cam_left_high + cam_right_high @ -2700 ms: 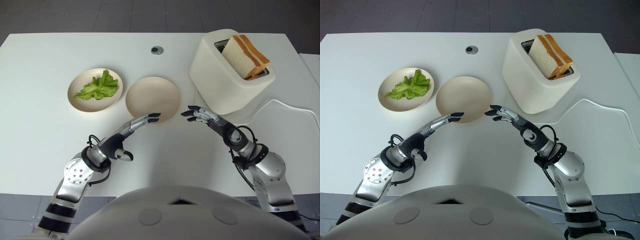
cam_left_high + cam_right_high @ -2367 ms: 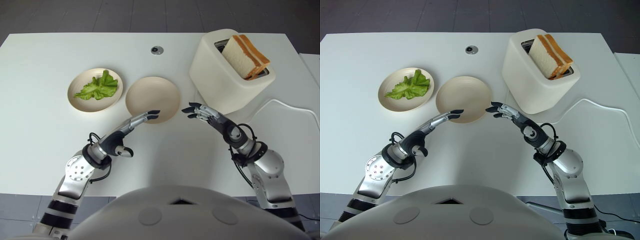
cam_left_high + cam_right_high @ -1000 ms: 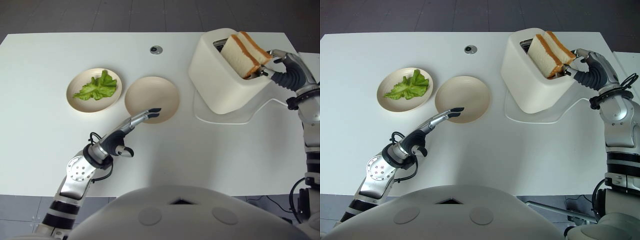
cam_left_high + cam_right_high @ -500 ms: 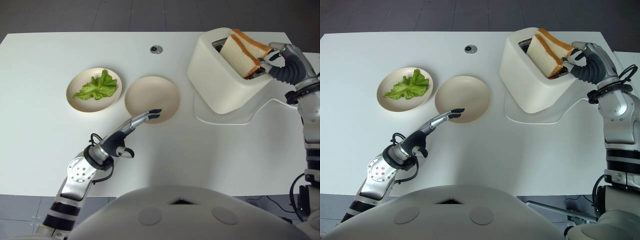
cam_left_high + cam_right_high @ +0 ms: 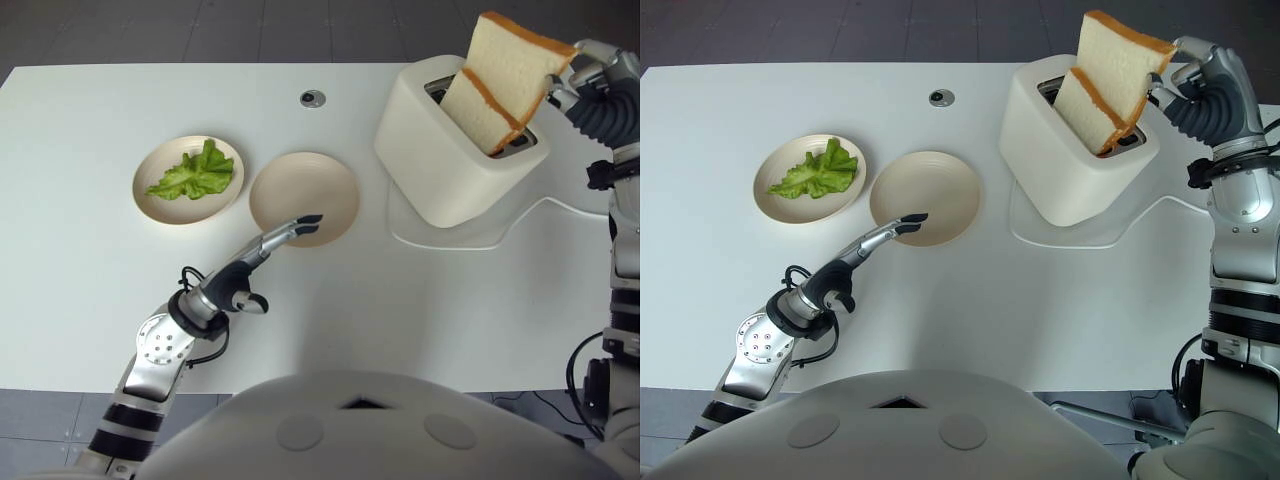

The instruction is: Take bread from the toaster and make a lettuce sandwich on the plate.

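Bread slice [image 5: 518, 52] is hanging raised above the toaster [image 5: 435, 165], tilting right, its lower end hidden behind 1 more slice [image 5: 478, 108] that is standing in the toaster's slot. Your right hand [image 5: 603, 82] is clamping the raised slice's right edge, just right of the toaster's top. Left of the toaster, the plate [image 5: 318, 178] is sitting on the table [image 5: 80, 110]. Farther left of the toaster, lettuce [image 5: 195, 172] is lying in a second dish [image 5: 165, 211]. Your left hand [image 5: 255, 260] is hovering left of the toaster and nearer you, fingers stretched straight and apart from everything, tips over the plate's near rim.
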### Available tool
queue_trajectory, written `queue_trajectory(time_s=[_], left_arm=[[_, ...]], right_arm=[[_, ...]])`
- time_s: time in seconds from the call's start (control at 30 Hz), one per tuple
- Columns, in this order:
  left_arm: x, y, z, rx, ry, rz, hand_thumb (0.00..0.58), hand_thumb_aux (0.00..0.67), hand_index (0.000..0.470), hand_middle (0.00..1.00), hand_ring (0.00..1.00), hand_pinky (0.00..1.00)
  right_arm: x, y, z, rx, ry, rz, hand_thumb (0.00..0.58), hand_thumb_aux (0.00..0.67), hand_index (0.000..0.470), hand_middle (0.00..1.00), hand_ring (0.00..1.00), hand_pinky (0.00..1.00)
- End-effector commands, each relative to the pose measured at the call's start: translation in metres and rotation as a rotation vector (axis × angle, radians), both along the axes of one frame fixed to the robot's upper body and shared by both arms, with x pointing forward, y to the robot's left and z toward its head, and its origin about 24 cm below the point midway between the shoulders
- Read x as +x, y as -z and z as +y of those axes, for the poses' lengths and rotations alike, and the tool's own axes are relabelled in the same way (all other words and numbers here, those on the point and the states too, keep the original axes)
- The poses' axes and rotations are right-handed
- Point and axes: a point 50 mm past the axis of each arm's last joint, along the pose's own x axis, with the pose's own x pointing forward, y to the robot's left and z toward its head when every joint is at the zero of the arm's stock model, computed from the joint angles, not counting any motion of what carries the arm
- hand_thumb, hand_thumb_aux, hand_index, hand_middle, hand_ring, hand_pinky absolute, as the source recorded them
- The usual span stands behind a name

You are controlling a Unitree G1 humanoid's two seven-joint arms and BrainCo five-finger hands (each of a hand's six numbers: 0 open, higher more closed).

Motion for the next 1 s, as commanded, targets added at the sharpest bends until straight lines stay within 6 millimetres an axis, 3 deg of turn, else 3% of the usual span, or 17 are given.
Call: queue_trajectory(time_s=[0.03,0.2,0.4,0.63,0.73,0.9,1.0], left_arm=[[0.002,0.001,0.002,0.008,-0.018,0.006,0.000,0.000,0.000,0.00,0.00,0.00],[0.003,0.000,0.003,-0.003,-0.030,0.001,0.000,0.000,0.000,0.00,0.00,0.00],[0.004,-0.001,0.003,-0.010,-0.036,-0.003,0.000,0.000,0.000,0.00,0.00,0.00],[0.013,-0.009,0.011,-0.048,-0.106,-0.042,0.000,0.000,0.000,0.00,0.00,0.00],[0.024,-0.016,0.023,-0.047,-0.217,-0.081,0.000,0.000,0.000,0.00,0.00,0.00],[0.050,-0.030,0.064,0.117,-0.639,-0.176,0.000,0.000,0.000,0.00,0.00,0.00],[0.055,-0.036,0.086,0.330,-0.799,-0.255,0.000,0.000,0.000,0.00,0.00,0.00]], right_arm=[[-0.003,-0.013,0.003,0.067,-0.038,-0.079,0.580,0.670,0.470,1.00,1.00,1.00],[-0.007,-0.022,0.005,0.128,-0.072,-0.144,0.580,0.670,0.470,1.00,1.00,1.00],[-0.006,-0.017,0.009,0.155,-0.099,-0.122,0.580,0.670,0.470,1.00,1.00,1.00],[-0.015,-0.045,0.012,0.230,-0.141,-0.244,0.580,0.670,0.470,1.00,1.00,1.00],[-0.018,-0.054,0.021,0.238,-0.193,-0.266,0.580,0.670,0.470,1.00,1.00,1.00],[-0.023,-0.061,0.040,0.262,-0.285,-0.255,0.580,0.670,0.470,1.00,1.00,1.00],[-0.024,-0.058,0.062,0.286,-0.382,-0.208,0.580,0.670,0.470,1.00,1.00,1.00]])
